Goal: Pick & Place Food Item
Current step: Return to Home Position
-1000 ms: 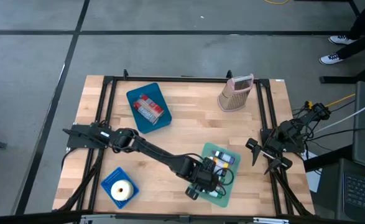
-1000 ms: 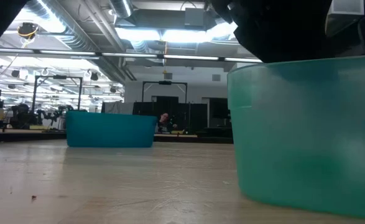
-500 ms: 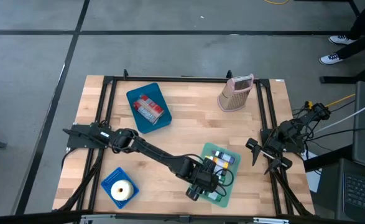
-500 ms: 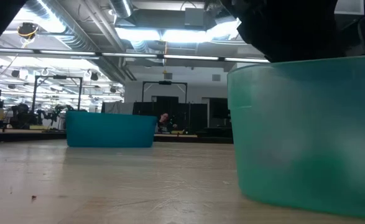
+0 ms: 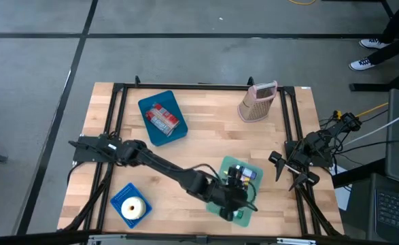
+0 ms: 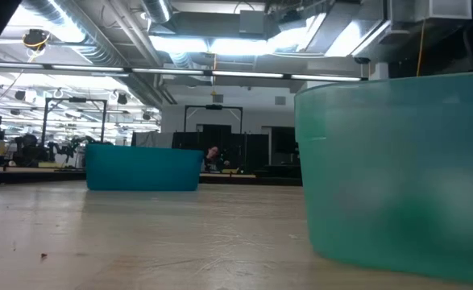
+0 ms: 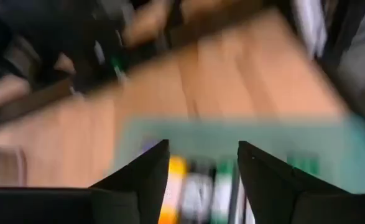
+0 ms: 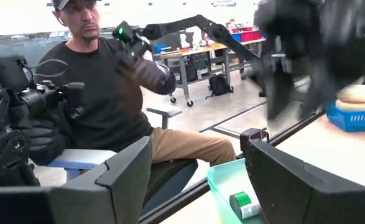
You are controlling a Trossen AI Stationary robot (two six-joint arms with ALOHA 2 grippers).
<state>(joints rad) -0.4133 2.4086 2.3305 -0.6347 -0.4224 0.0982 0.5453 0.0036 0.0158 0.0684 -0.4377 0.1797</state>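
A green bin (image 5: pixel 234 163) stands near the table's front edge, right of centre. It fills the right of the low view as a green bin wall (image 6: pixel 397 177). Several small packaged food items (image 7: pixel 198 193) lie in it, with yellow, white and green labels. My left gripper (image 5: pixel 240 199) hangs over the bin, slanting downward. In its wrist view my left gripper (image 7: pixel 204 144) is open with nothing between the fingers. My right gripper (image 5: pixel 284 173) waits open at the table's right edge, seen open in its wrist view (image 8: pixel 198 143).
A blue bin (image 5: pixel 148 102) with a red package (image 5: pixel 162 117) stands at the far left. A small blue basket (image 5: pixel 121 197) with a doughnut (image 5: pixel 131 206) sits at the near left. A pink grater (image 5: pixel 257 102) stands at the far right. A seated person (image 8: pixel 107 93) is beyond the table.
My left gripper has risen from the green bin. In the low view its dark bulk above the bin's rim has gone out of the picture. In the high view it has shifted a little toward the table's right edge. The bin has stayed put.
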